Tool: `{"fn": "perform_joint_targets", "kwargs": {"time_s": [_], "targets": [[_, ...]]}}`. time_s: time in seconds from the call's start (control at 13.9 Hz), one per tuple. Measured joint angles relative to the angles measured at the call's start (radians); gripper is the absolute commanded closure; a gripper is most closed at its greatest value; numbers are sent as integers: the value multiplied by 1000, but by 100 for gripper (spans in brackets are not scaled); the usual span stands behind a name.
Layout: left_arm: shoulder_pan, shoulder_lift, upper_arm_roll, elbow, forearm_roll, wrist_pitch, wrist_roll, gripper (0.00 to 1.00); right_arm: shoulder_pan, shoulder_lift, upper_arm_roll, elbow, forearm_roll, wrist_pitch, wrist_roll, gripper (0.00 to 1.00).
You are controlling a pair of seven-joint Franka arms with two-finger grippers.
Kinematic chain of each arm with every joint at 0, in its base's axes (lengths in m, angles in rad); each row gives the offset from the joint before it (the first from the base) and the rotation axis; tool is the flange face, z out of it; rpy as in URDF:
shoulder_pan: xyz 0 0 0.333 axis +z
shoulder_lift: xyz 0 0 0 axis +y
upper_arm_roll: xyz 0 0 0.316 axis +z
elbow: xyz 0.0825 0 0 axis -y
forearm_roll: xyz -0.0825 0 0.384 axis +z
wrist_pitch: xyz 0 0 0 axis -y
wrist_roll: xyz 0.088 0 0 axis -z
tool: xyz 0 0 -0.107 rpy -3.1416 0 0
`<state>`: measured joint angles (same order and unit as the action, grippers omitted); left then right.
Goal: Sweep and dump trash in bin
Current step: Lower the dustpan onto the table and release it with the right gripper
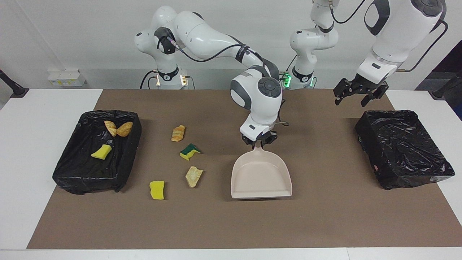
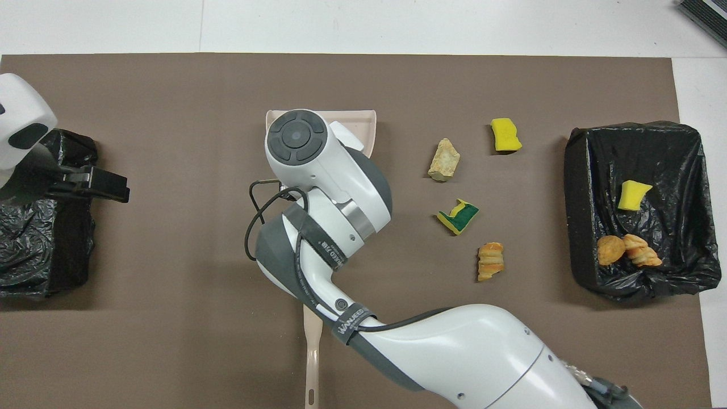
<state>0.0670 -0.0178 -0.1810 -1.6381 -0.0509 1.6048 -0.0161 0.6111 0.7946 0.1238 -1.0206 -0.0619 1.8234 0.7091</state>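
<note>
Nearest the robots, the brush [image 2: 311, 355] lies on the brown mat [image 1: 325, 216] with its bristle end hidden under the right arm; only its beige handle shows in the overhead view. The left gripper [image 1: 354, 95] hangs in the air with its fingers spread wide and nothing between them, over the mat at the inner edge of the empty black-lined bin [image 1: 404, 148] at the left arm's end of the table [image 1: 21, 162]. The right arm reaches out over the middle of the mat, and the right gripper [image 1: 258, 142] is clamped on the handle of the beige dustpan [image 1: 261, 175], whose pan is held above the mat with its open lip pointing away from the robots. Four pieces of trash lie loose on the mat between the dustpan and the second bin [image 1: 95, 151], which stands at the right arm's end: a tan-orange bread chunk [image 1: 178, 133] nearest the robots, then a green-and-yellow sponge piece [image 1: 190, 151], then a pale tan chunk [image 1: 193, 176], and farthest out a yellow sponge piece [image 1: 157, 190]. All four are apart from the dustpan. Three further pieces rest inside that second bin: two bread chunks [image 1: 118, 128] touching each other at its robot-side end, and a yellow sponge wedge [image 1: 101, 152] farther out.
</note>
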Motion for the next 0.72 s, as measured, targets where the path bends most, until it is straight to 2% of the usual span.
{"fn": "perform_joint_targets", "kwargs": {"time_s": [0.14,0.5,0.58,0.65,0.72], "targets": [[0,0,0,0,0,-1,0,0,17,16,0,1,27,44,13,100],[0,0,0,0,0,-1,0,0,9,20,0,3,63,51,13,100],[0,0,0,0,0,-1,0,0,10,20,0,2,69,51,13,97],[0,0,0,0,0,-1,0,0,10,20,0,0,75,51,13,89],[0,0,0,0,0,-1,0,0,10,21,0,-2,76,51,13,87]]}}
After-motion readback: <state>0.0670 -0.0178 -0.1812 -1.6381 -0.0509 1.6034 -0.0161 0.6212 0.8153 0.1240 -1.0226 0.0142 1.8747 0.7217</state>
